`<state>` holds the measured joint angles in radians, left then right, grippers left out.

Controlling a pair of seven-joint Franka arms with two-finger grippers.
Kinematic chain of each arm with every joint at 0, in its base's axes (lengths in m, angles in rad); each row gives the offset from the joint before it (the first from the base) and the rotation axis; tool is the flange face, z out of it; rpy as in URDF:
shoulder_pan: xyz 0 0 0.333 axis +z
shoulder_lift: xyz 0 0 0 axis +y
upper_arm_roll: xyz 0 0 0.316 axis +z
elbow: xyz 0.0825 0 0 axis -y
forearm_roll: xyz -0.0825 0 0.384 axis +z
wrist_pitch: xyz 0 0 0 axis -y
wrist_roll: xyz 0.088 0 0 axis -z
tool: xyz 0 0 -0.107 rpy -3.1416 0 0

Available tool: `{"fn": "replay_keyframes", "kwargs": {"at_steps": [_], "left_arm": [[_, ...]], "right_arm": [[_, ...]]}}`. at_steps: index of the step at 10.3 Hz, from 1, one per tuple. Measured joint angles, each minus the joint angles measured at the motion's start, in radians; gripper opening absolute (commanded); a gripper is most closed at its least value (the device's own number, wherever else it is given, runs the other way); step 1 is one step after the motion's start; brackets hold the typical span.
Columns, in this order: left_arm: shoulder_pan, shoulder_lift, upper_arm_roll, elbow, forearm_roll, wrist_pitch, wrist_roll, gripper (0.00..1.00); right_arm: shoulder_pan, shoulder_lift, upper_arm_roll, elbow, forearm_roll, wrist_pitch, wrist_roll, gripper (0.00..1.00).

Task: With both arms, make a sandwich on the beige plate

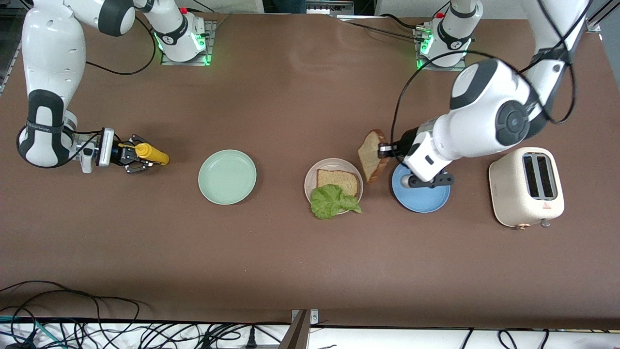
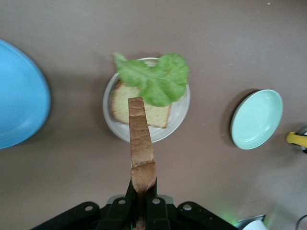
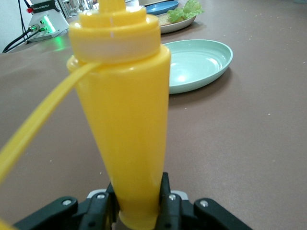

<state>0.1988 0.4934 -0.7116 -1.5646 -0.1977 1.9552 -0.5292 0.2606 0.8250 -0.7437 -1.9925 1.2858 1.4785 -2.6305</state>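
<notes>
The second bread slice [image 1: 372, 156] is hanging pinched in the left gripper [image 1: 385, 150] just beside the beige plate [image 1: 310, 182], needing lowering onto the lettuce [image 1: 332, 201]; the right gripper [image 1: 137, 156] is clamping a yellow squeeze bottle [image 1: 151, 153], waiting.

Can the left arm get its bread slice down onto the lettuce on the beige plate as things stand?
Probably yes. The left gripper is shut on the bread slice, held in the air just beside the beige plate, and nothing stands between it and the lettuce. The right gripper, shut on the yellow bottle, waits well clear.
</notes>
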Motion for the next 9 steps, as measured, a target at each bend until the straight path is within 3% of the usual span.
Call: {"fn": "replay_keyframes", "kwargs": {"at_steps": [1, 2, 4, 7, 9], "left_arm": [[-0.022, 0.048, 0.0, 0.003, -0.003, 0.076, 0.0, 0.0], [-0.043, 0.098, 0.0, 0.016, -0.018, 0.141, 0.0, 0.0], [-0.076, 0.189, 0.0, 0.063, -0.062, 0.202, 0.042, 0.0], [-0.073, 0.282, 0.016, 0.108, -0.27, 0.204, 0.351, 0.0], [-0.068, 0.317, 0.03, 0.108, -0.323, 0.204, 0.488, 0.0]], "right_arm": [[0.0, 0.001, 0.0, 0.002, 0.001, 0.0, 0.0, 0.82], [0.0, 0.002, 0.0, 0.002, 0.001, 0.001, 0.0, 0.89], [0.0, 0.003, 0.0, 0.003, 0.002, 0.0, 0.0, 0.93], [-0.003, 0.003, -0.002, 0.005, 0.002, -0.002, 0.009, 0.99], [-0.027, 0.003, -0.006, 0.009, -0.002, -0.017, 0.012, 0.99]]}}
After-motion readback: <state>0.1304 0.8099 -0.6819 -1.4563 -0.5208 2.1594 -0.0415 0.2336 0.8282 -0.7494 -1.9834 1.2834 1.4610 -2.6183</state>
